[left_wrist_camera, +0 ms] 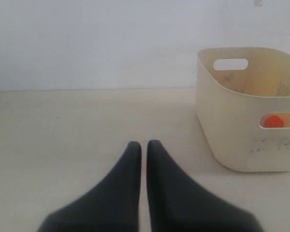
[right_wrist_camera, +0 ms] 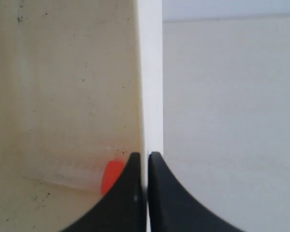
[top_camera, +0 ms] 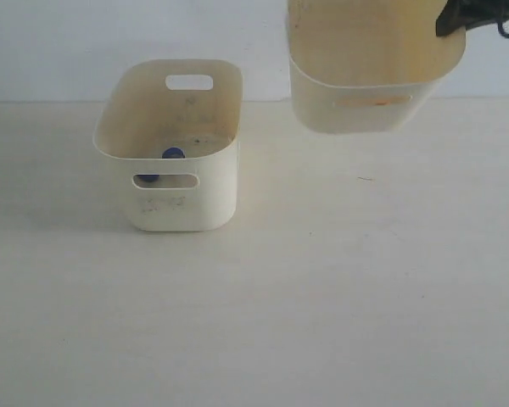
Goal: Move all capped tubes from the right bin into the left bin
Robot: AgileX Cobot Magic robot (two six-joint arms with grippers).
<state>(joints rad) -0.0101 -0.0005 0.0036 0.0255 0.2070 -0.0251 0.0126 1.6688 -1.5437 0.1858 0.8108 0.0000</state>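
Note:
The right bin (top_camera: pixel 365 102) hangs in the air at the upper right, tilted, off the table. My right gripper (top_camera: pixel 460 17) (right_wrist_camera: pixel 148 157) is shut on its wall (right_wrist_camera: pixel 150 72), one finger inside and one outside. Inside it lies a clear tube (right_wrist_camera: pixel 72 174) with an orange-red cap (right_wrist_camera: pixel 111 175). The left bin (top_camera: pixel 187 203) (left_wrist_camera: pixel 232 140) stands on the table with smudges on its front. A blue cap (top_camera: pixel 173 153) shows above its front rim, another blue cap (top_camera: pixel 148 178) through the handle slot. In the left wrist view an orange-red cap (left_wrist_camera: pixel 273 121) shows through a slot. My left gripper (left_wrist_camera: pixel 144 143) is shut, empty, well above the table beside this bin.
A pale table (top_camera: pixel 339 280) spreads in front of a white back wall (top_camera: pixel 51 42). The lifted bin hangs to the right of the standing bin, with a gap between them. The left gripper is out of the exterior view.

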